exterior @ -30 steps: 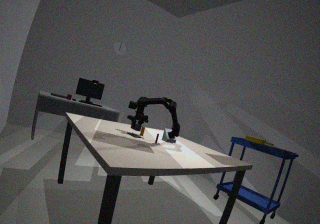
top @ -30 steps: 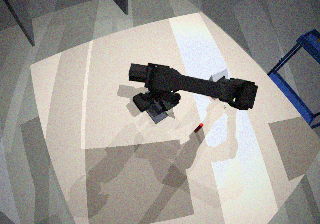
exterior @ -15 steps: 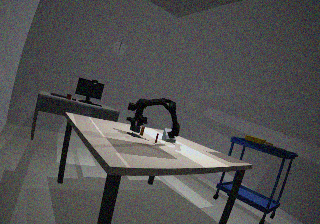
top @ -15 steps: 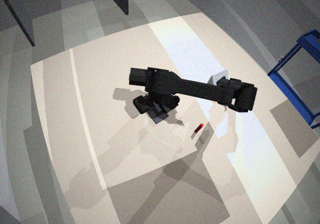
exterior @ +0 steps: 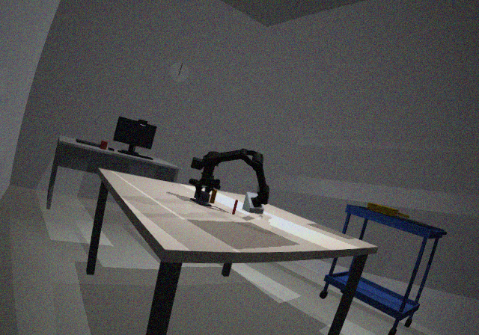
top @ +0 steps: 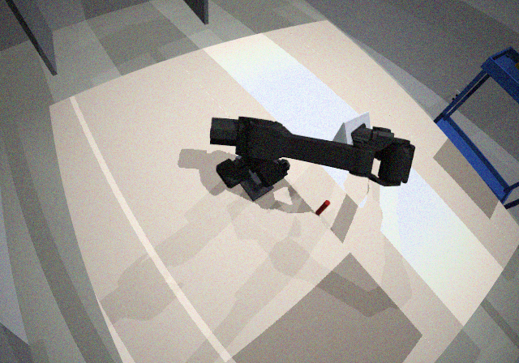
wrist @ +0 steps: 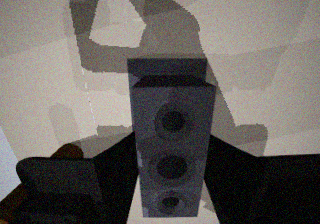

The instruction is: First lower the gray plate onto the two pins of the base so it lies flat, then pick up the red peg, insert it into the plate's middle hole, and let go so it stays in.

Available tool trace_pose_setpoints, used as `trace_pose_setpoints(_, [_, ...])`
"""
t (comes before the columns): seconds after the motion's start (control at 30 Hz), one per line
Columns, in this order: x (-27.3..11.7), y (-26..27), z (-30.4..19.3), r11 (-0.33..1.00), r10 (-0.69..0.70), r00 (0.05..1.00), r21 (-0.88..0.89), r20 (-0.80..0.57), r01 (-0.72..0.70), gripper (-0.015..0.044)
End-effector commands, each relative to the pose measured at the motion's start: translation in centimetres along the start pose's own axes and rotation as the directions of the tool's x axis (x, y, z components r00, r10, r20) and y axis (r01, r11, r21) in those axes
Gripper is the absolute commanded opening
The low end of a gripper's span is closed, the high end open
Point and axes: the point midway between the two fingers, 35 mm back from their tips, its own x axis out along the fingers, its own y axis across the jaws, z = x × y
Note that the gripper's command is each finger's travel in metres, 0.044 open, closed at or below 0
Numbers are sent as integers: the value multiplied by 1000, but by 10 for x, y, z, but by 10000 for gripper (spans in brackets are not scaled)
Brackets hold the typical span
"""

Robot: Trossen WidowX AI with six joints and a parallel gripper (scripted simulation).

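My gripper [top: 359,134] [exterior: 254,201] [wrist: 168,130] is shut on the gray plate [wrist: 172,143], whose three round holes face the wrist camera. A dark gray block [wrist: 167,66] shows just behind and beyond the plate's far end, slightly off to the left; it looks like part of the base. In the top and exterior views the base is dark gray, and my gripper is right at it. Its pins are hidden, and I cannot tell whether plate and base touch. The red peg [top: 323,207] [exterior: 234,206] stands upright on the table, apart from the gripper.
An orange-brown object [exterior: 213,196] stands near the gripper; an orange-brown thing [wrist: 70,150] also shows beyond the left finger. A blue cart [top: 473,156] [exterior: 402,222] stands beyond the table's right edge. A desk with a monitor [exterior: 134,132] stands behind.
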Motion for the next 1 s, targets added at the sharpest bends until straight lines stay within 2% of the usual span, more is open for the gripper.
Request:
trace_pose_setpoints(0.0, [-1, 0, 0, 1000, -1, 1000, 0, 0, 1, 0])
trace_pose_setpoints(0.13, [-1, 0, 0, 1000, -1, 1000, 0, 0, 1, 0])
trace_pose_setpoints(0.7, [-1, 0, 0, 1000, -1, 1000, 0, 0, 1, 440])
trace_pose_setpoints(0.87, [-3, -1, 0, 1000, -1, 1000, 0, -1, 1, 440])
trace_pose_setpoints(0.97, [-32, -5, -3, 1000, 0, 1000, 3, -4, 0, 440])
